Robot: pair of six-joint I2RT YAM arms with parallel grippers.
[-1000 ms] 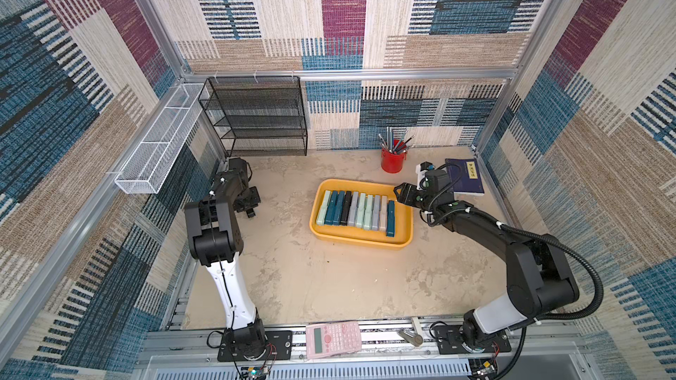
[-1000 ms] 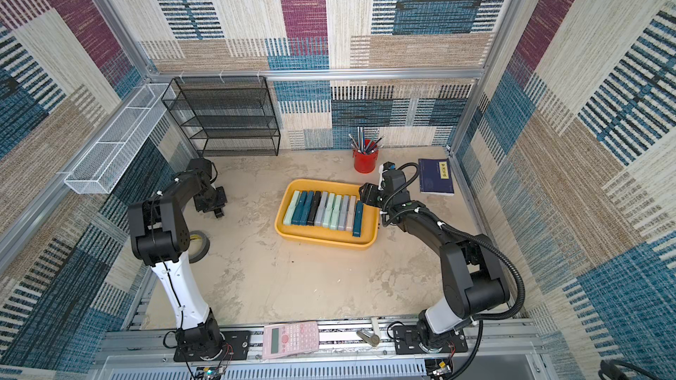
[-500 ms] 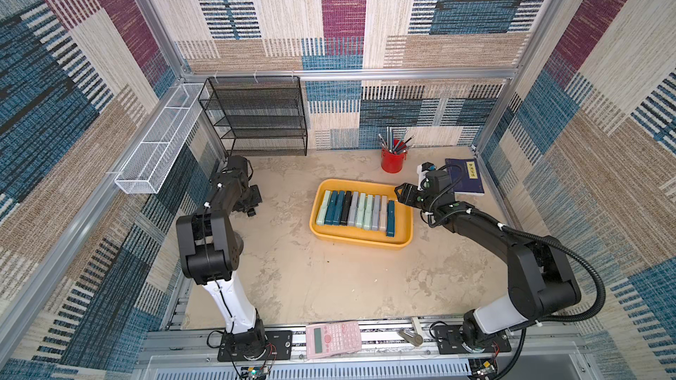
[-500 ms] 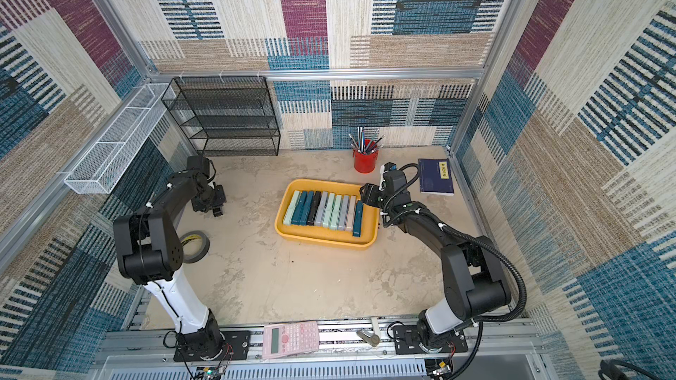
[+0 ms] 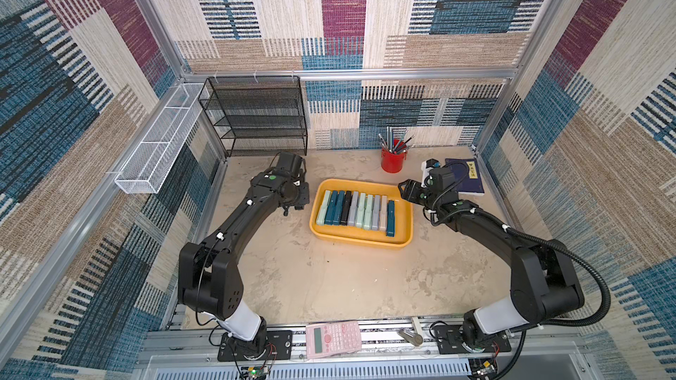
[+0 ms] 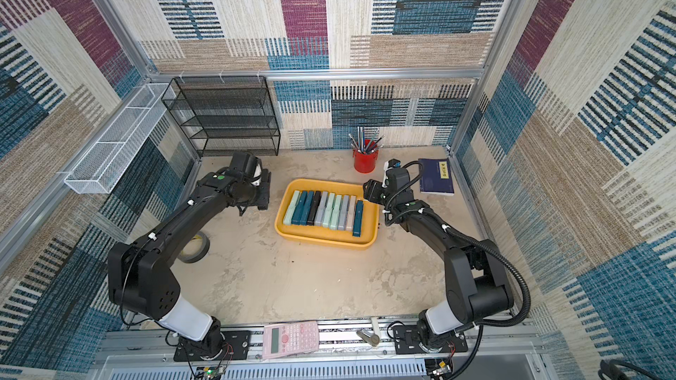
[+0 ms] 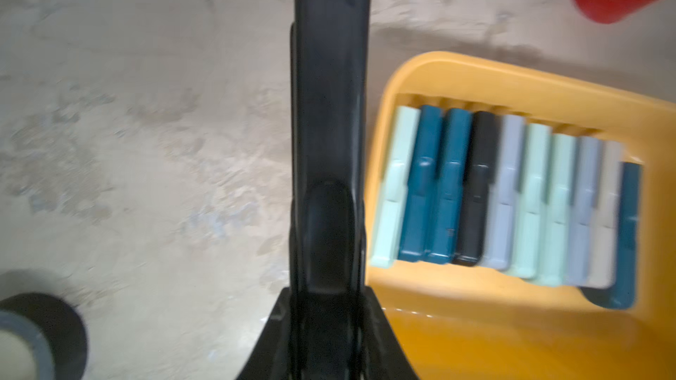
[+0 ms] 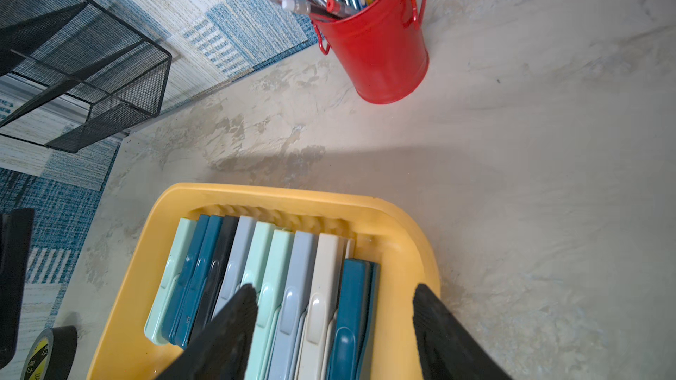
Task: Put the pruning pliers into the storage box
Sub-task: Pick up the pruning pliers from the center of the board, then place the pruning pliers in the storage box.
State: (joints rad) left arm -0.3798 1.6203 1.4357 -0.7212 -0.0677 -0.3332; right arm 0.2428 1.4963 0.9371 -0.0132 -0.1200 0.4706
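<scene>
While the left claw [image 5: 295,199] hangs just off the tray's [image 5: 360,243] nine o'clock rim, clamped on black pliers [image 7: 331,67], the rest of the pliers [image 5: 356,210] lie side by side inside, leaving a bare strip at the three o'clock end. The right claw [image 8: 334,288] hovers over that end, jaws wide, holding nothing. There's plenty of bare worktop [image 5: 329,279] at six o'clock. A red pencil cup [image 5: 392,162] stands near one o'clock, a blue book [image 5: 466,177] at two, a black rack [image 5: 263,118] at ten and a tape roll [image 6: 194,250] at eight beneath the left arm, all apart from the tray. Since a second ago the left arm has swung in from the nine o'clock wall, while the right has barely budged.
</scene>
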